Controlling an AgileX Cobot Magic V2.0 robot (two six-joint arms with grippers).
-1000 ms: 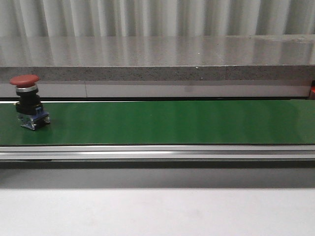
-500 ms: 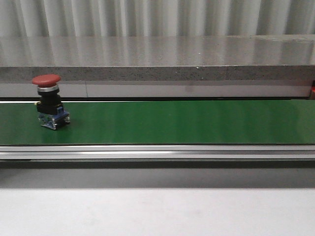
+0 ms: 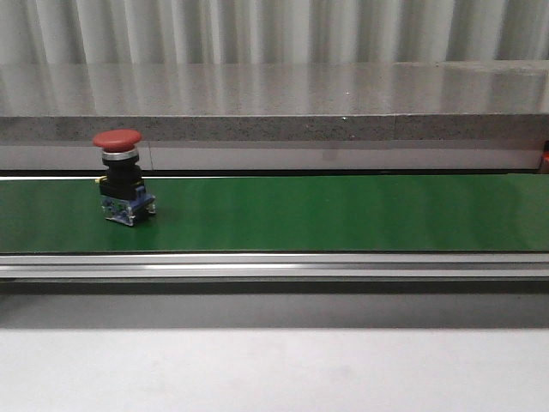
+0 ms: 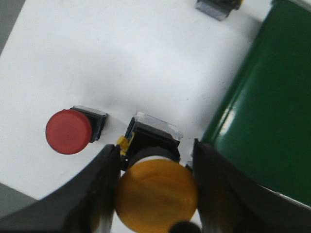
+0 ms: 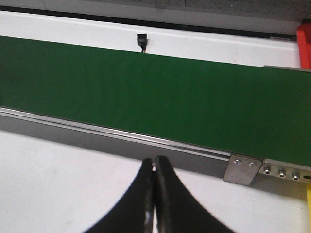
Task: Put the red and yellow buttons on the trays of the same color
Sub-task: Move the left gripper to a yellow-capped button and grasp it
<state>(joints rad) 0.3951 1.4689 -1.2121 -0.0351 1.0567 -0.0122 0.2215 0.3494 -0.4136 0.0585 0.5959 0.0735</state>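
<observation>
A yellow button [image 4: 156, 194] with a black base is held above the white table between my left gripper's [image 4: 155, 160] black fingers [image 4: 104, 184], which press both sides of its cap. A red button [image 4: 69, 131] stands on the table below it, outside the fingers. Another red button [image 3: 123, 180] with a black and blue base rides upright on the green belt [image 3: 343, 213] at its left part. My right gripper [image 5: 155, 162] is shut and empty over the white table in front of the belt [image 5: 146, 82]. No tray shows clearly. Neither gripper shows in the front view.
The belt's edge [image 4: 272, 97] runs close beside the yellow button. An aluminium rail [image 3: 274, 266] fronts the belt. A red edge [image 5: 304, 43] shows beyond the belt's far end. A small black sensor [image 5: 142, 40] sits behind the belt. A metal bracket [image 5: 242, 170] is on the rail.
The red button on the belt has travelled to the right, from the far left edge to about a fifth of the way along. Nothing else in the front view has moved.
</observation>
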